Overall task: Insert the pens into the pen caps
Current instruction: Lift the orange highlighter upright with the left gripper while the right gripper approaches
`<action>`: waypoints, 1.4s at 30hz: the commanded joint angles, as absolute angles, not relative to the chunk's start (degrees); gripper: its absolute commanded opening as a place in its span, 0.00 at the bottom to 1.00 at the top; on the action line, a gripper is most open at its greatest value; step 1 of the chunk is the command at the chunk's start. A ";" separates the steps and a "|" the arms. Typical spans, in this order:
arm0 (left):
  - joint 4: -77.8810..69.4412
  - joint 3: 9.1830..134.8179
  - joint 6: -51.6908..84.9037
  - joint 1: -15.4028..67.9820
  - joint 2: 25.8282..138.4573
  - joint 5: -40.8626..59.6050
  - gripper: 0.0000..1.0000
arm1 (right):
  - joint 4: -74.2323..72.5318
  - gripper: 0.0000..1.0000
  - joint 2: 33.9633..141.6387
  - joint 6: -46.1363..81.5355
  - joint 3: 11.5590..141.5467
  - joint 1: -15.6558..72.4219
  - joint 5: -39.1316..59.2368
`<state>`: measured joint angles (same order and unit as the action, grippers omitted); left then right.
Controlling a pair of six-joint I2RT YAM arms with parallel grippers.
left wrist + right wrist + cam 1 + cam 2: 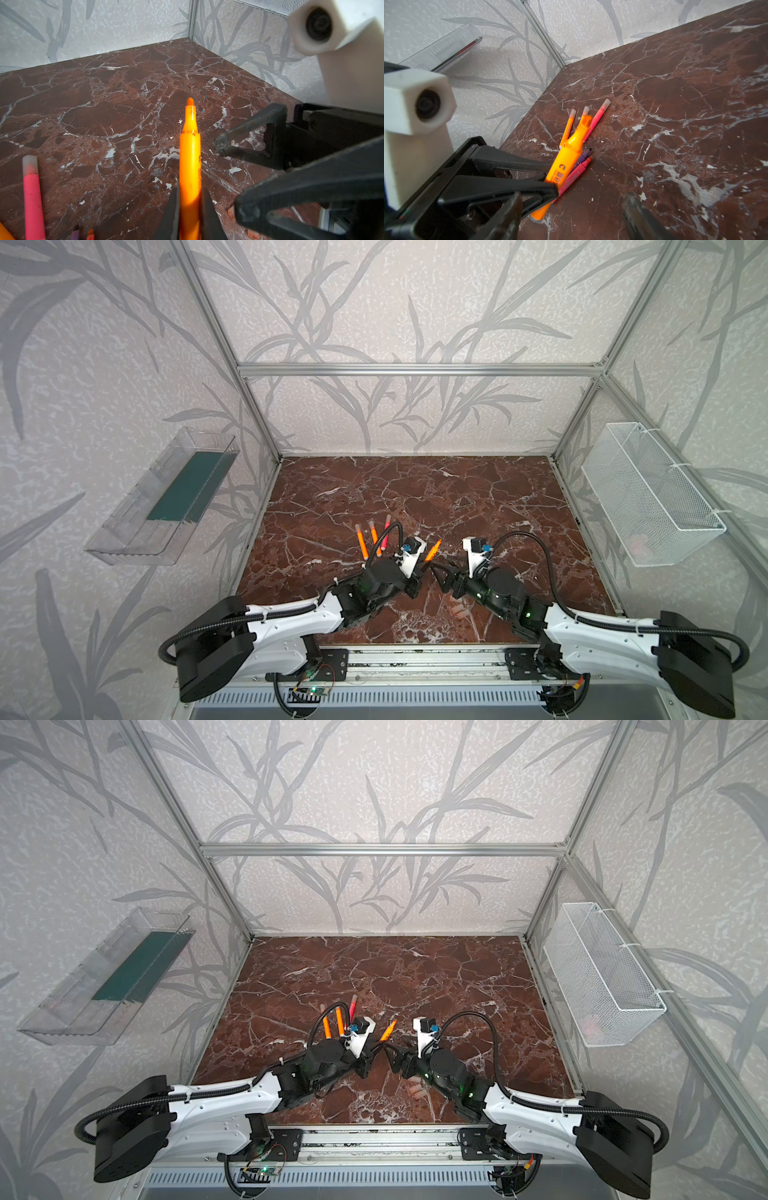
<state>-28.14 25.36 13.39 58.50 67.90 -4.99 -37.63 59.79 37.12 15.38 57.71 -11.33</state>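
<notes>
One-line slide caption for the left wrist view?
Left gripper shut on an uncapped orange pen; right gripper open beside it; capped pink pen lies on the marble table.

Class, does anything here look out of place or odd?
Slightly odd: the left gripper is shut on an orange pen with its tip bare, facing the right gripper, which stands open and empty, while loose pen caps lie on the table nearby.

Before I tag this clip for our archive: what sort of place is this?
Likely a robot test cell: aluminium frame with wallpapered panels, marble-look tabletop, left arm and right arm on a front rail.
</notes>
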 commanded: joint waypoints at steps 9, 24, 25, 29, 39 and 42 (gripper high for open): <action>-32.17 22.46 14.16 58.35 65.35 -1.67 0.00 | -43.07 0.70 64.87 42.13 20.96 58.10 -15.07; -34.12 21.55 12.89 58.34 65.11 -0.84 0.00 | -46.23 0.25 70.14 45.85 22.67 58.11 -13.94; -33.90 21.54 12.91 58.36 65.04 -0.58 0.00 | -46.14 0.21 70.05 46.07 22.51 58.11 -14.27; -33.00 21.75 12.89 58.32 64.87 -0.46 0.15 | -44.48 0.11 69.61 45.91 23.26 58.10 -14.52; -35.42 22.53 12.68 58.35 68.76 -0.88 0.39 | -46.58 0.01 72.94 47.81 23.83 58.10 -11.40; -36.62 22.83 12.31 58.35 70.17 -0.71 0.39 | -48.83 0.00 74.60 48.33 23.67 58.12 -10.60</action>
<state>-33.85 21.87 13.04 58.19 69.19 -0.97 -45.50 73.52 47.53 22.06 57.78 -11.92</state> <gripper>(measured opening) 0.390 0.167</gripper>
